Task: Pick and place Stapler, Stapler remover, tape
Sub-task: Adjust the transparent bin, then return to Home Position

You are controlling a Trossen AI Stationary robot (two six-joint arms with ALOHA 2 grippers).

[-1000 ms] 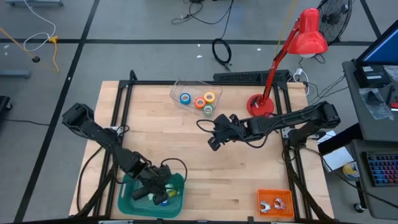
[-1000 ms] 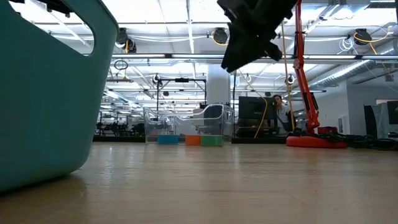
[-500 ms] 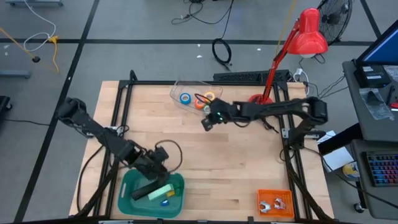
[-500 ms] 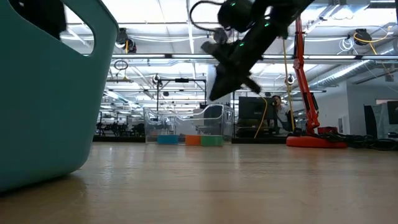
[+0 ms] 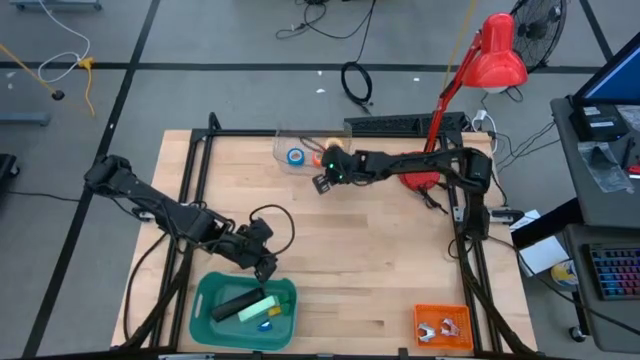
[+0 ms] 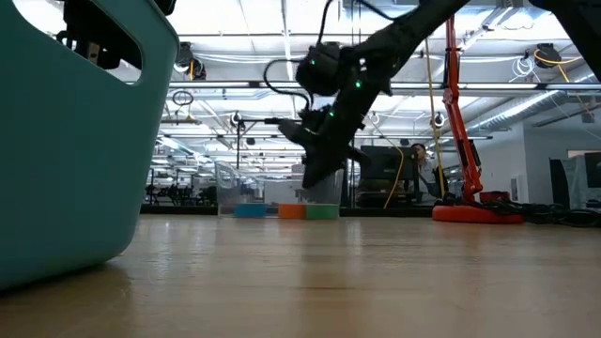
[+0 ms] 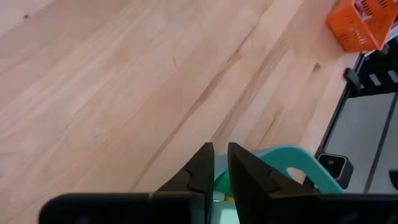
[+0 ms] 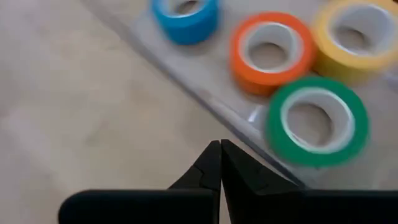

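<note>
Four tape rolls lie flat in a clear tray (image 5: pixel 292 143) at the far side of the table: blue (image 8: pixel 185 15), orange (image 8: pixel 270 53), green (image 8: pixel 317 121) and yellow (image 8: pixel 351 37). My right gripper (image 8: pixel 220 146) is shut and moves over the bare wood just outside the tray's near wall (image 8: pixel 236 115); its fingers slant down (image 6: pixel 315 178). My left gripper (image 5: pixel 265 265) stands above the far rim of the teal bin (image 5: pixel 210 300), its fingers (image 7: pixel 205 165) all but together. A black stapler (image 5: pixel 237 303) and a green-yellow piece (image 5: pixel 262 308) lie in that bin.
An orange bin (image 5: pixel 442 325) holding pale claw-shaped pieces sits at the near right corner. A red desk lamp stands with its base (image 5: pixel 420 172) right of the tray, and the right arm reaches past it. Bare wood lies between the tray and the bins.
My right gripper has swung from mid-table toward the far edge and left, dropping lower and still moving beside the tape tray. My left gripper has risen out of the teal bin and drawn back over its far rim, and the black stapler now lies uncovered in the bin.
</note>
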